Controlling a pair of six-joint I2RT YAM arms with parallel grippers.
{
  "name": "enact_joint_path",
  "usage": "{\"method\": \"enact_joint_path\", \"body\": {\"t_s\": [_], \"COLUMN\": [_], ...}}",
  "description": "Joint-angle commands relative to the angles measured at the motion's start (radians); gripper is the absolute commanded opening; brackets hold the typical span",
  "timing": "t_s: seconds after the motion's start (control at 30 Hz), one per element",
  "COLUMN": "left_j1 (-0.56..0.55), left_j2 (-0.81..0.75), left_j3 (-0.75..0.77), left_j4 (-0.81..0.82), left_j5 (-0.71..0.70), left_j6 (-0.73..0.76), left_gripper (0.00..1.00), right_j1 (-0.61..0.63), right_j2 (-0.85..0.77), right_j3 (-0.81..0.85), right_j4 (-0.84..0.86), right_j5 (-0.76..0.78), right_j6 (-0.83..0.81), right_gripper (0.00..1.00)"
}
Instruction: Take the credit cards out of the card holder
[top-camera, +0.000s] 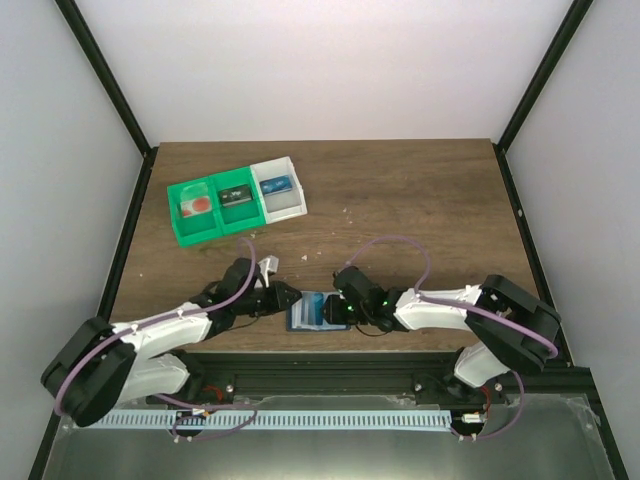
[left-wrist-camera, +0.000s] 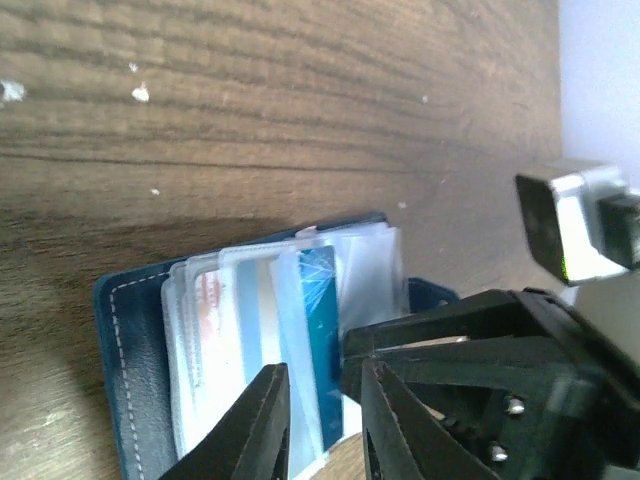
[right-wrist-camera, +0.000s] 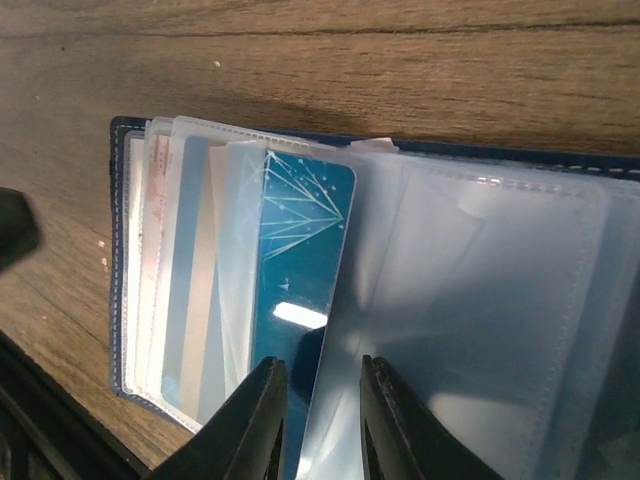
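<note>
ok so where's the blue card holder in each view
top external: card holder near the table's front edge, centre
left wrist: lower left, lying open
right wrist: fills most of the frame
shared landmark: teal card with white lines, clear in both wrist views, unresolved from above

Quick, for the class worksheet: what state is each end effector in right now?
Left end effector: slightly open, empty, above the card holder.
Right end effector: slightly open, astride the teal card in its sleeve; whether it grips cannot be told.
</note>
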Motion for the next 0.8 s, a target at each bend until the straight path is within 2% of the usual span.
{"method": "enact_joint_path", "body": {"t_s": [0.0, 0.13, 0.23, 0.77], "left_j1": [-0.002, -0.002, -0.002, -0.002], "left_j2": [0.083, 0.139, 0.166, 0.205], "left_j3": [-0.039, -0.059, -0.063, -0.111], "left_j4": [0.132, 0.172, 0.164, 0.188], "left_j5": [0.075, 0.088, 0.071, 0.054], "left_j6": [0.004, 0.009, 0.021, 0.033], "left_gripper": [0.19, 0.07, 0.03, 0.02], "right_j1": [-0.030, -0.061, -0.071, -0.081], "right_j2": [-0.005, -0.008, -0.001, 0.091], "right_j3": [-0.035, -0.088, -0.095, -0.083], "right_j4": [0.089, 0.197, 0.232, 0.312], "right_j5": [-0.066, -0.141, -0.166, -0.236], "right_j6": [0.018, 0.041, 0.044, 0.054], "right_gripper": [0.23, 0.21, 0.20, 0.18]}}
